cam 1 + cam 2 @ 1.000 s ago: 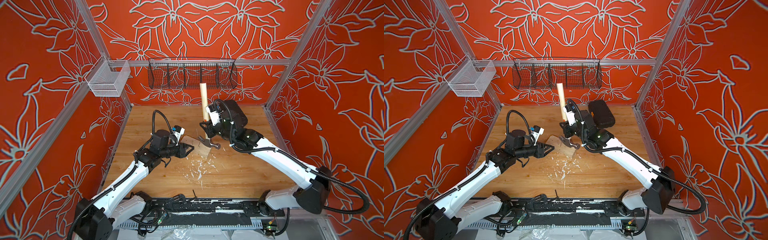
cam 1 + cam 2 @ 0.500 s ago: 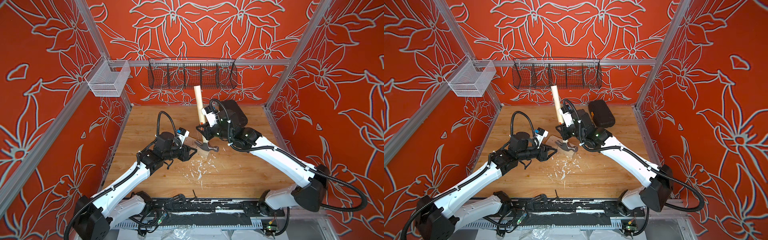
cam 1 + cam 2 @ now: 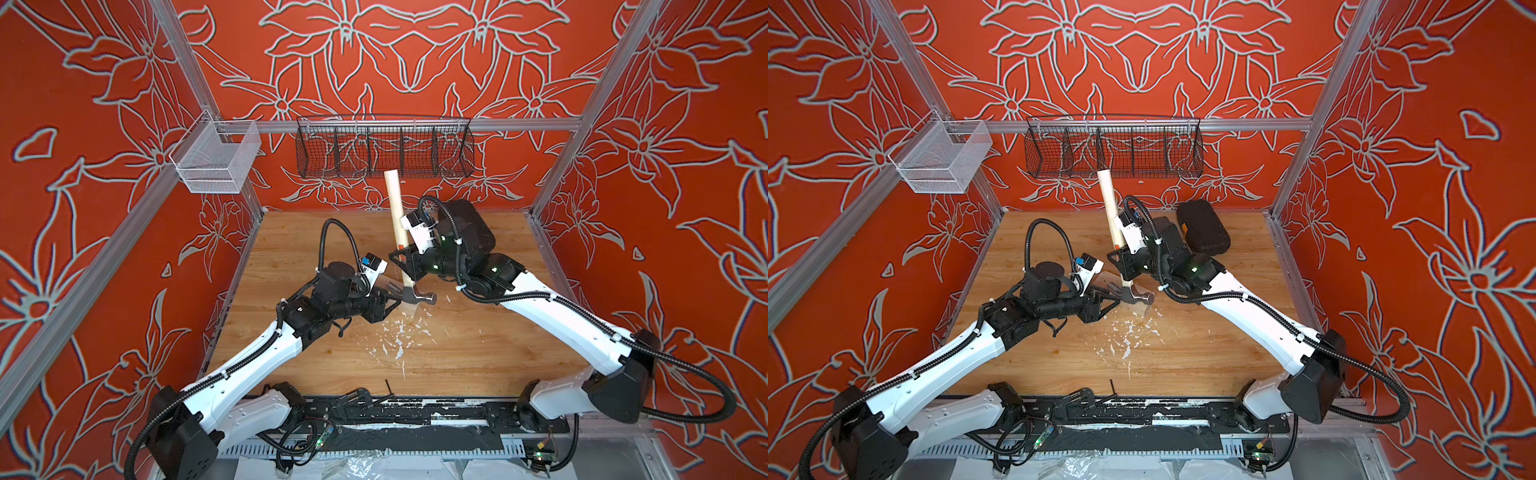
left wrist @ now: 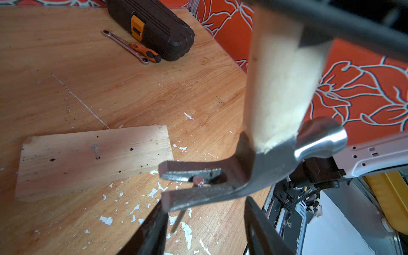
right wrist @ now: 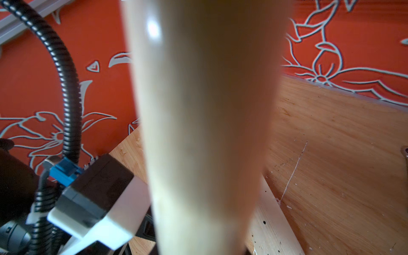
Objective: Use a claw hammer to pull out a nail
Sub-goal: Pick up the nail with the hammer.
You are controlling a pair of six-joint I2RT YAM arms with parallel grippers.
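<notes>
The claw hammer [image 3: 417, 296] stands nearly upright, head down over the pale wooden board [image 4: 66, 167], its wooden handle [image 3: 392, 199] leaning toward the back wall. My right gripper [image 3: 405, 266] is shut on the handle just above the head; that handle [image 5: 205, 110] fills the right wrist view and hides the jaws. A nail [image 4: 198, 180] hangs in the split claw [image 4: 189, 174], clear of the board. My left gripper [image 4: 205, 225] is open just under the claw, the nail's shank beside one finger [image 4: 154, 229]. Another nail [image 4: 95, 151] stands in the board.
A black tool case [image 3: 1202, 228] lies at the back right, with a ratchet wrench [image 4: 123, 45] and an orange-handled screwdriver [image 4: 145, 51] beside it. White chips [image 3: 399, 336] litter the table. A black wire basket [image 3: 384, 151] and a white mesh basket [image 3: 214, 162] hang on the rails.
My left gripper has moved right, up to the hammer's claw, and its jaws have opened a little wider. The hammer handle has swung slightly left, held in the right gripper throughout.
</notes>
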